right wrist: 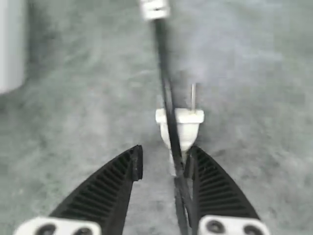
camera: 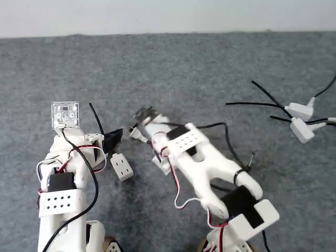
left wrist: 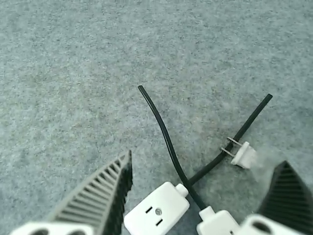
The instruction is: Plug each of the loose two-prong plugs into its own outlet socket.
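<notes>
Grey carpet [camera: 210, 68] runs back to a white wall [camera: 168, 16]. Two-prong plug [right wrist: 179, 123] lies on it w/ prongs pointing away from right gripper [right wrist: 166, 149]. Plug's rear end sits btwn the fingertips, close to one finger, and a black cord [right wrist: 164, 63] lies across it and runs back btwn the fingers. Jaws apart, not clamped on anything. Outlet socket [left wrist: 156, 213] is near the plug, slots up, on carpet btwn the spread fingers of left gripper [left wrist: 205, 159], which is wide open and grips nothing. Second white block [left wrist: 217, 223] just beside socket. Two more white plugs [camera: 302, 131] w/ black cables lie well apart from both arms, off past the right arm.
</notes>
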Controlling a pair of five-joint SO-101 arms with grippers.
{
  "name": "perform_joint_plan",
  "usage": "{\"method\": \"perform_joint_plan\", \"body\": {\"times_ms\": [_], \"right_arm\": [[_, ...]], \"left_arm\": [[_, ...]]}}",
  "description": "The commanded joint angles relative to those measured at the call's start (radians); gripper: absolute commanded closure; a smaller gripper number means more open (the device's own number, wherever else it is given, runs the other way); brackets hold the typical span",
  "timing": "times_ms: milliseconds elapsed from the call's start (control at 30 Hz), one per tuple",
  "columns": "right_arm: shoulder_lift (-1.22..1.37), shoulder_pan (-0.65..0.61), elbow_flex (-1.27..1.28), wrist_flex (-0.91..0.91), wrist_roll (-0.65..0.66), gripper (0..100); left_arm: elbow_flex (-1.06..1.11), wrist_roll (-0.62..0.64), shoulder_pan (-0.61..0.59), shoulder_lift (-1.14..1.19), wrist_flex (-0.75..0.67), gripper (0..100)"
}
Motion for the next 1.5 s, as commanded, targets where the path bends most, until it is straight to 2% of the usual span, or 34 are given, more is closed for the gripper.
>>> {"method": "perform_joint_plan", "body": {"times_ms": [0,233,833,1033,1167,1333,1467], "right_arm": [[-0.058,-0.062,0.005,0.015,0.063,85.2],[-0.082,-0.002,-0.018,0.038,0.058,85.2],[-0.157,-0.001,0.097,-0.073,0.058,85.3],[-0.036,0.001,0.043,-0.071,0.06,85.4],[0.074,-0.001,-0.058,0.008,0.064,85.7],[0.13,0.013,-0.109,0.038,0.066,99.8],[0.128,0.051,-0.109,0.044,0.075,99.1]], "left_arm": [[-0.002,-0.011,0.006,-0.023,-0.028,59],[0.005,-0.011,0.006,-0.023,-0.041,59],[0.016,-0.011,0.008,-0.023,-0.054,59],[0.018,-0.011,0.008,-0.023,-0.054,59],[0.018,-0.011,0.008,-0.023,-0.054,59],[0.018,-0.011,0.008,-0.023,-0.054,59],[0.018,-0.011,0.008,-0.023,-0.054,59]]}}
